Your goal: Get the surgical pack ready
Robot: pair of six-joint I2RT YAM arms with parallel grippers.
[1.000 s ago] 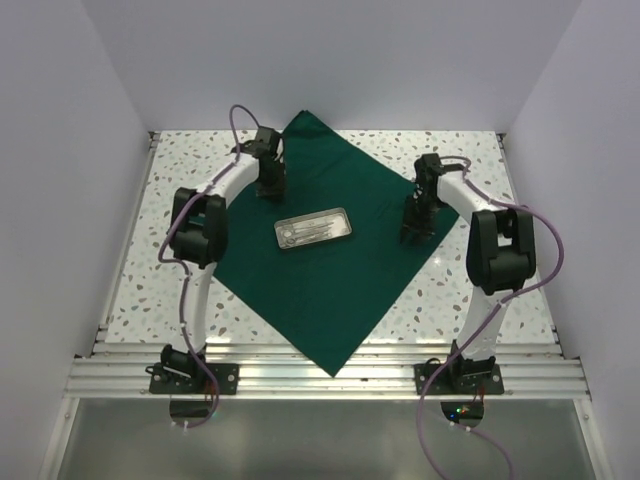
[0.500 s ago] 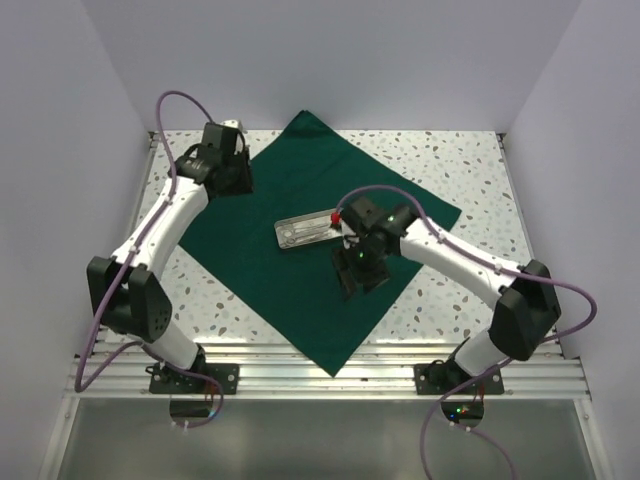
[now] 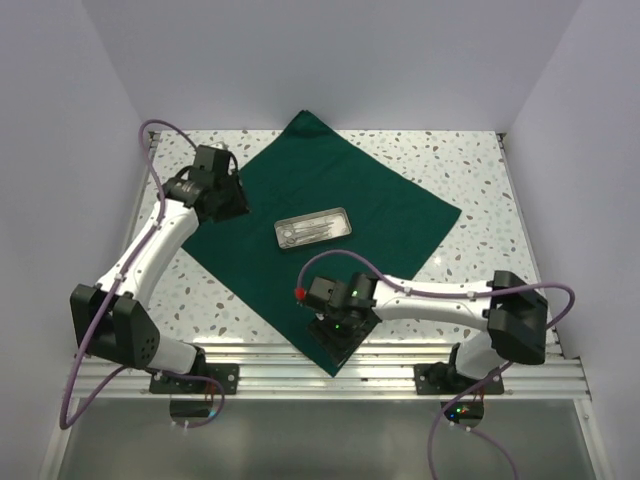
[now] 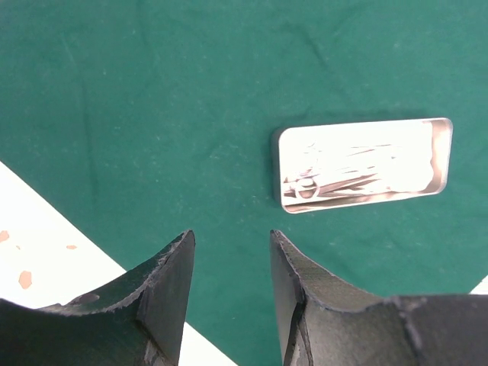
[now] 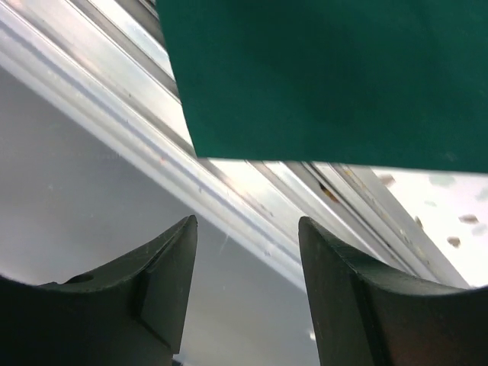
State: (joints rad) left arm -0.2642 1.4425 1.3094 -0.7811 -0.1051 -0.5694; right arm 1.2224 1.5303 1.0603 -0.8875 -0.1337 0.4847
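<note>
Top view, cloth (image 3: 395, 215): lies flat as a diamond across the middle of the speckled surface (image 3: 460, 160). Its lowest corner overhangs the metal rails (image 3: 520, 375) at the bottom of the frame.
Top view, tray (image 3: 313, 228): sits near the cloth's centre, where folded corners would likely cover it.
Top view, left end effector (image 3: 230, 207): at centre left, over the cloth's left edge and well apart from the tray.
Top view, right end effector (image 3: 333, 338): low in the frame, right at the cloth's bottom corner.

Left wrist view, left end effector (image 4: 229, 297): fingers (image 4: 164, 293) are apart with nothing between them. They hover above green cloth (image 4: 191, 114) near its edge, with bare surface (image 4: 46, 244) at lower left.
Left wrist view, tray (image 4: 362, 164): at centre right. Steel instruments (image 4: 335, 179) inside are washed out by glare, and gauze or a sachet cannot be made out.

Right wrist view, right end effector (image 5: 248, 282): fingers (image 5: 164, 282) are spread and grip nothing.
Right wrist view, cloth (image 5: 320, 76): its corner fills the upper frame, pointing down over the rails (image 5: 229, 191).

Step in hand: probably wrapping. The right end effector looks lined up to pinch the overhanging corner, which is easy to get under there. The left one seems posted by the opposite edge, to steady it or take it next.
</note>
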